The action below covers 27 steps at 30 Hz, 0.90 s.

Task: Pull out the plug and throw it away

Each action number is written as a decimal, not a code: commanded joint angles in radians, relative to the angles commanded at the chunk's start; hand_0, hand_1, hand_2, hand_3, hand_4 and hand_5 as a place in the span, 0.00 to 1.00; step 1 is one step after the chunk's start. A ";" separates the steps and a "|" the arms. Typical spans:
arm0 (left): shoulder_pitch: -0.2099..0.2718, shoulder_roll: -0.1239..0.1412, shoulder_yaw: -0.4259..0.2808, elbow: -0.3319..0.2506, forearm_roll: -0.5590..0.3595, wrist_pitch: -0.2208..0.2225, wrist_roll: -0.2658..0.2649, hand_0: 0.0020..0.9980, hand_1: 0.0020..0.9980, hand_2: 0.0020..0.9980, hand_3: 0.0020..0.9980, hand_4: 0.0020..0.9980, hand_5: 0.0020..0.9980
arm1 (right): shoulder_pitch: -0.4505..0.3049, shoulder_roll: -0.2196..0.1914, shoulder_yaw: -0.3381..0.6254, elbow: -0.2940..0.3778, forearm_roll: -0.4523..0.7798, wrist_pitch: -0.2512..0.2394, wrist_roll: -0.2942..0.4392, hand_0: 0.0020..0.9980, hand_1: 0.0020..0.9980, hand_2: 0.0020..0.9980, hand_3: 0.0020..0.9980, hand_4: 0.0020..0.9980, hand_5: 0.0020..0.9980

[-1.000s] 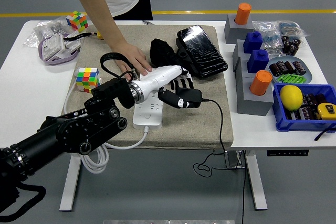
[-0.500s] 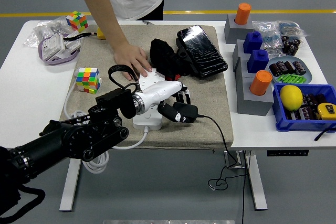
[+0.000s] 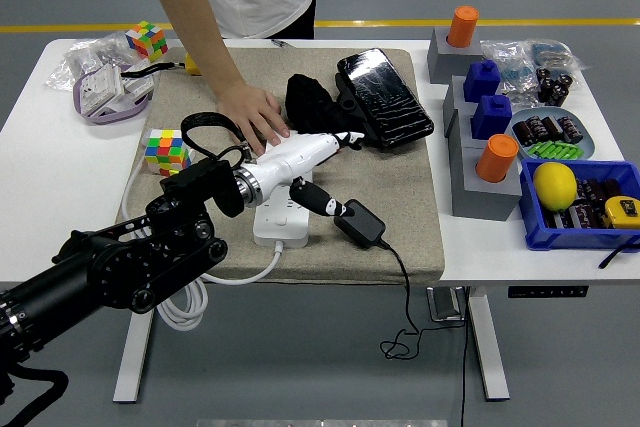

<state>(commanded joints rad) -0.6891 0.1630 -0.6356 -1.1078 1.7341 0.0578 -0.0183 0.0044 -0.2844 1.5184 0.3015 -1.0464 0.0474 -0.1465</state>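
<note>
One black plug [image 3: 360,223] on the mat, just beyond the left hand's [image 3: 318,159] loosely spread, empty fingers [image 3: 310,194].

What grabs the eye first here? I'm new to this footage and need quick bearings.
The robot's left hand reaches over the white power strip on the tan mat, a black plug adapter lying just beside it. A person's hand presses the strip's far end.

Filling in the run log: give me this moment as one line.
left hand: open, above power strip | plug: out, lying on mat | person's hand: pressing strip | right: unseen
</note>
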 joint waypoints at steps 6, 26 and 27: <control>0.100 0.100 -0.083 -0.162 0.002 -0.051 0.050 0.31 0.39 0.39 0.91 0.80 0.09 | -0.002 0.000 0.008 -0.001 -0.004 0.003 -0.001 0.57 0.65 0.67 0.56 0.96 0.46; 0.295 0.210 -0.192 -0.313 0.128 -0.240 0.194 0.12 0.08 0.11 0.82 0.37 0.00 | -0.011 0.002 0.016 0.003 -0.004 0.003 -0.002 0.57 0.65 0.67 0.56 0.96 0.45; 0.297 0.211 -0.192 -0.320 0.132 -0.244 0.195 0.12 0.08 0.11 0.82 0.37 0.00 | -0.012 0.003 0.018 0.003 -0.005 0.003 -0.002 0.57 0.65 0.67 0.56 0.96 0.45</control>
<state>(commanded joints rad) -0.3917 0.3743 -0.8277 -1.4275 1.8656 -0.1858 0.1771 -0.0074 -0.2815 1.5363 0.3046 -1.0512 0.0501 -0.1486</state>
